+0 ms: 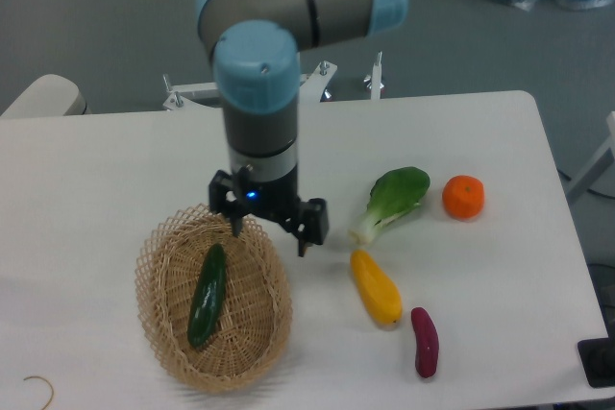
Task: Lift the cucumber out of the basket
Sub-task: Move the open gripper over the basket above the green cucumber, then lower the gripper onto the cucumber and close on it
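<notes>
1. Your claw (270, 229) hangs with its two fingers spread wide apart and nothing between them; one fingertip sits over the upper rim of the basket (279, 319), the other just off the basket's upper right edge.
2. The cucumber (208, 295) lies below and to the left of the claw, inside the basket, resting lengthwise on the woven floor with its upper end tilted slightly right. It is near the claw's left fingertip, but you can see a gap between them; nothing touches it.
3. The basket sits on the white table (96, 180), mostly below and left of the claw, with its top right rim directly under the fingers.
4. To the right of the claw you have a leafy bok choy (391, 203), its white stalk end pointing down and left towards the claw.
5. Further right again, just past the bok choy's leaves, sits an orange (463, 197), well apart from the claw.
6. Below and right of the claw lies a yellow vegetable (376, 287), just under the bok choy's stalk.
7. Lower and further right still is a small purple sweet potato (425, 341), close to the yellow vegetable's lower end.
8. The arm's wrist (258, 103) rises straight above the claw, grey with a blue cap.
</notes>
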Tool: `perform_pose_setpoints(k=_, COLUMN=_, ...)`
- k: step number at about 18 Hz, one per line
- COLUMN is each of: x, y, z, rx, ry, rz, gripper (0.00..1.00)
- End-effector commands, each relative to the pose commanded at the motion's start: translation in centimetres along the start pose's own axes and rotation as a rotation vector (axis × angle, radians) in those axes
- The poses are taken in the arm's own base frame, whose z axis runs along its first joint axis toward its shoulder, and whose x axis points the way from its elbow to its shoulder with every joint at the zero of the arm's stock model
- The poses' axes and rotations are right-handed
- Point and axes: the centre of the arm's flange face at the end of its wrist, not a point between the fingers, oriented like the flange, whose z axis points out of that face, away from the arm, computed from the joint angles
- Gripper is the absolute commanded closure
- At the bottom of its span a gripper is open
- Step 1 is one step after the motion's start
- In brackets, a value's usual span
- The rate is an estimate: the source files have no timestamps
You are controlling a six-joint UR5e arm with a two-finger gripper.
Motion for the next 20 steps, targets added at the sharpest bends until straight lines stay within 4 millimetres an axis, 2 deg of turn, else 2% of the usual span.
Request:
perform_pose_setpoints(k=5, x=2.6, y=0.2, z=6.3, rx=-0.030, ry=-0.001, rz=-0.015, gripper=0.00)
perform_pose_setpoints(k=8, x=4.6, y=0.8, z=9.2, rx=-0.048, ry=-0.018, rz=-0.034, gripper=0.00)
perform_pose_setpoints(k=9, x=4.6, y=1.0, z=10.1, rx=-0.047, ry=-0.029, rz=-0.049, gripper=0.00)
perform_pose_setpoints(k=12, x=6.0, y=0.4, z=12.7, rx=-0.060, ry=-0.087, rz=-0.084, gripper=0.00)
perform_pose_setpoints(k=15, x=6.4, y=0.6, z=13.8, rx=-0.078, ry=-0.096, rz=-0.087, gripper=0.00)
perform_pose_setpoints(k=18, x=7.7, y=0.5, z=15.0, rx=-0.089, ry=-0.088, rz=-0.063, gripper=0.00)
perform_pose_setpoints(k=20, x=8.2, y=0.4, z=15.1, rx=-0.091, ry=-0.084, rz=-0.050, gripper=0.00)
